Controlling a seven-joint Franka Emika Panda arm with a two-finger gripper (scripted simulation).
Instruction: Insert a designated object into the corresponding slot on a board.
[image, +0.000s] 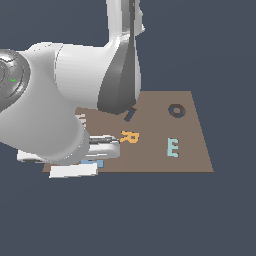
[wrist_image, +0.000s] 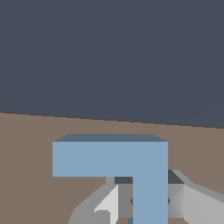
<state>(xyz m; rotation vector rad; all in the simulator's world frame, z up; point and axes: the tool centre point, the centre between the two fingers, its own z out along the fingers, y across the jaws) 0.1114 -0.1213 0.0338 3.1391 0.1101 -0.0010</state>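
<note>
Fingers of the claw clench the blue L low over the board's near corner; the dark slot sits mostly hidden behind the arm, so misalignment could jam it.

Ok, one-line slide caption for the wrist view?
Light-blue L block between the gripper fingers, low over the brown board.

arm: white rounded shells | dark grey joint panel | tiny green dot
</note>
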